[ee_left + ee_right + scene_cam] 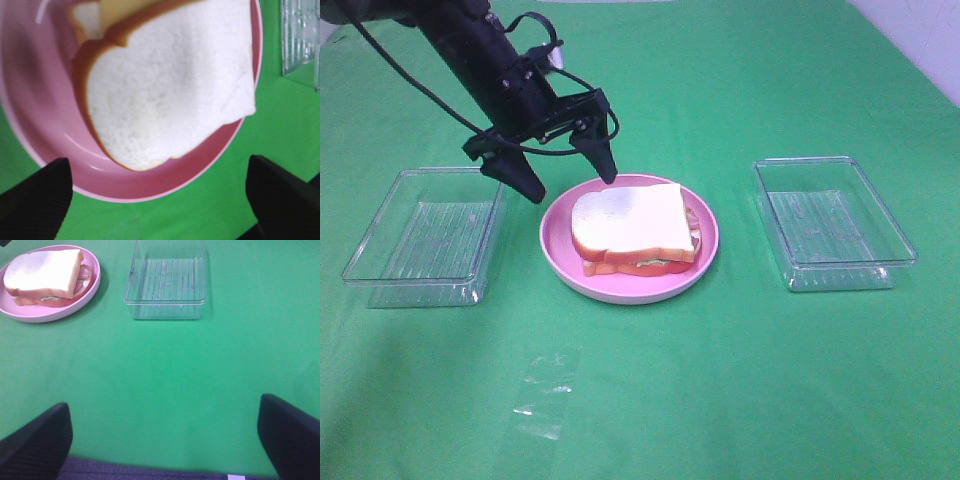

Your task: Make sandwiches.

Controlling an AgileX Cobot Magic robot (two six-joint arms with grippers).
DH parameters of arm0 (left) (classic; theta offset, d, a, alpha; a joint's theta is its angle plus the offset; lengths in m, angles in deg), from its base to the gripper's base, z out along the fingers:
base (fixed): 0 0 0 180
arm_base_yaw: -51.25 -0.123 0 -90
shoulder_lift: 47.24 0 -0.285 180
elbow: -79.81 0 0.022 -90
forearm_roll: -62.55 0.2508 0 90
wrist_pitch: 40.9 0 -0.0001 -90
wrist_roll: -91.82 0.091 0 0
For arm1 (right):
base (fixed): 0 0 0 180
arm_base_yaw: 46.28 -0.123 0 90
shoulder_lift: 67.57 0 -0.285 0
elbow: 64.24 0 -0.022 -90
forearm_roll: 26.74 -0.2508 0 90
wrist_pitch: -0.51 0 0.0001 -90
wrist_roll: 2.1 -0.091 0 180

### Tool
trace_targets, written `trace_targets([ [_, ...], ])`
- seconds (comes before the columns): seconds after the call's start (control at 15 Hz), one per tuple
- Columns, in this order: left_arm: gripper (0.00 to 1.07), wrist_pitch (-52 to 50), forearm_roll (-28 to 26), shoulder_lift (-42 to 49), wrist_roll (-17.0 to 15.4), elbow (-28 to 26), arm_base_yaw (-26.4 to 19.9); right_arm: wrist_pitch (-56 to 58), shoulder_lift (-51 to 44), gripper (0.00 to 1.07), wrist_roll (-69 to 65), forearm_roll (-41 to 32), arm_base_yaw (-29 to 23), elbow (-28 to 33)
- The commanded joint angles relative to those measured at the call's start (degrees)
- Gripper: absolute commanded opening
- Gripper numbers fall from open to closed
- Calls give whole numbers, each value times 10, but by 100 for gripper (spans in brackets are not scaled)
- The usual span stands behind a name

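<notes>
1. Exterior high view: left arm (470,45) cut off at upper left of frame; right arm not in pic at all.
2. Sandwich (635,228) fillings mostly hidden under top bread slice; only thin edges show at lower right side.
3. Left wrist view: close and blurred; pink plate (150,185) cut by top and left edges, clear tray (302,40) cut at upper right corner.
4. Left end effector (160,200) fingers cut off at bottom corners.
5. Right wrist view: right end effector (165,440) fingers cut at bottom corners; plate cut at left edge.

sandwich (632,225) on plate (560,245), btwn trays (425,240)
</notes>
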Motion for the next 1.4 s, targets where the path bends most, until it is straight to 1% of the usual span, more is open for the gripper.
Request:
trace_targets([
  [0.07,86,65,82,6,-26,-46,3,-2,-17,96,0,1,1,2],
  [0.13,86,64,112,20,-27,-51,3,-2,-17,96,0,1,1,2],
  [0.2,86,64,164,39,-27,-50,-1,-2,-17,96,0,1,1,2],
  [0.27,86,64,247,68,-32,-40,-19,-2,-17,96,0,1,1,2],
  [0.33,86,64,276,90,-35,-28,-43,-2,-17,96,0,1,1,2],
  [0.4,86,64,285,105,-35,-14,-70,-2,-17,96,0,1,1,2],
  [0.47,86,64,281,128,-27,12,-115,-2,-17,96,0,1,1,2],
  [0.53,86,64,278,136,-23,22,-128,-2,-17,96,0,1,1,2],
  [0.67,86,64,268,162,-6,72,-175,-2,-17,96,0,1,1,2],
  [0.73,86,64,267,180,-5,109,-189,-2,-17,96,0,1,1,2],
  [0.8,86,64,267,202,-5,149,-191,-2,-17,96,0,1,1,2],
  [0.87,86,64,266,254,-5,226,-191,-2,-17,96,0,1,1,2],
  [1.0,86,64,245,359,-5,352,-191,-2,-17,96,0,1,1,2],
  [1.13,86,62,233,493,-6,477,-191,-2,-17,96,0,1,1,2],
  [1.2,86,57,234,531,-7,507,-191,-2,-17,96,0,1,1,2],
  [1.33,86,45,234,683,-9,602,-191,-2,-17,96,0,1,1,2],
  [1.4,86,33,236,828,-9,661,-191,-2,-17,96,0,1,1,2],
])
